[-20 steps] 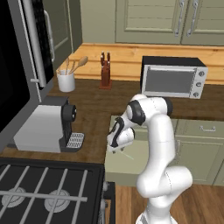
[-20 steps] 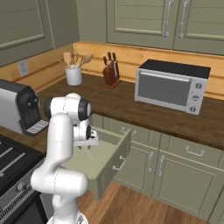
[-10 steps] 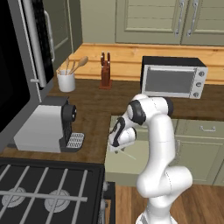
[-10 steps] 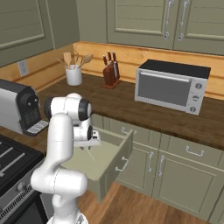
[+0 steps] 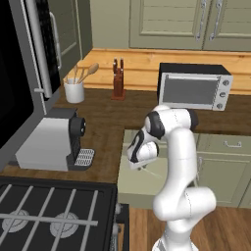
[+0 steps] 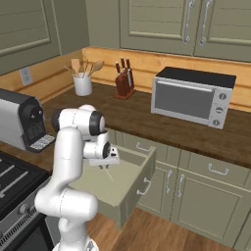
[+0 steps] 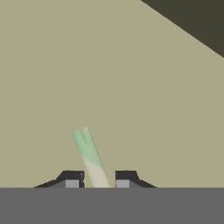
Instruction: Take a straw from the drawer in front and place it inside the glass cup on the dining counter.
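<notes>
The sage-green drawer (image 6: 140, 182) stands pulled out below the dark counter, pale floor bare (image 5: 131, 182). My gripper (image 5: 138, 165) (image 6: 104, 165) reaches down into it. In the hand view the straw (image 7: 90, 153), pale with a greenish far end, runs up from between my fingertips (image 7: 72, 179). My gripper (image 7: 98, 179) is nearly closed around it, with a slim gap left on each side. A thin pale line, the straw (image 6: 108, 174), slants below the hand in the right base view. The glass cup and the dining counter are out of view.
On the counter stand a grey coffee machine (image 5: 51, 142), a white crock of wooden spoons (image 5: 74, 90), a knife block (image 5: 117, 81) and a toaster oven (image 5: 195, 87). A black stove (image 5: 46, 211) lies left of the drawer. Closed cabinet doors (image 6: 206, 203) sit to the right.
The fingers have drawn in around the straw. The arm and the drawer have shifted slightly, the drawer a bit further out.
</notes>
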Tool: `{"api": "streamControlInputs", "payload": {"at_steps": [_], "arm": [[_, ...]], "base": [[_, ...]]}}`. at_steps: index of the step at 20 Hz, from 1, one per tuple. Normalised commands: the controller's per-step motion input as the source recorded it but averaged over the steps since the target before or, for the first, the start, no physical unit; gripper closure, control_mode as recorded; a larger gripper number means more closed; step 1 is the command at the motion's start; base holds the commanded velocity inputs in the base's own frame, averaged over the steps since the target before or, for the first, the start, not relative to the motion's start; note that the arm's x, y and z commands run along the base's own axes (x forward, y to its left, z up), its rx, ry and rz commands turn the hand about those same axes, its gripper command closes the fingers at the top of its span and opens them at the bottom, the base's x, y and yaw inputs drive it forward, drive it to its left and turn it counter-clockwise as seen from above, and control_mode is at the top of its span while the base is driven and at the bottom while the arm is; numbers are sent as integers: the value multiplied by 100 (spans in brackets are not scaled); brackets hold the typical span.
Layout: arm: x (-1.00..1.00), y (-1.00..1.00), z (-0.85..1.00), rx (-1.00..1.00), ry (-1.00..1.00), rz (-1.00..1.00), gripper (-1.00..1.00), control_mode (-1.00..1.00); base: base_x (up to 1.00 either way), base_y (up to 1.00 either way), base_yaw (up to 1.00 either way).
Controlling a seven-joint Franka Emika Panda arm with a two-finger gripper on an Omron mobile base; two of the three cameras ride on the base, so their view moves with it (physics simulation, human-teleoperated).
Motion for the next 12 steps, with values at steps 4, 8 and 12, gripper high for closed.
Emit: {"api": "streamControlInputs", "payload": {"at_steps": [4,8,12], "arm": [[19,-47,0,2,1,0,100,-100],[-18,-31,7,1,0,0,100,-100],[-68,-11,70,0,-1,-8,100,-100]], "base": [[0,0,0],[0,0,0],[0,0,0]]}}
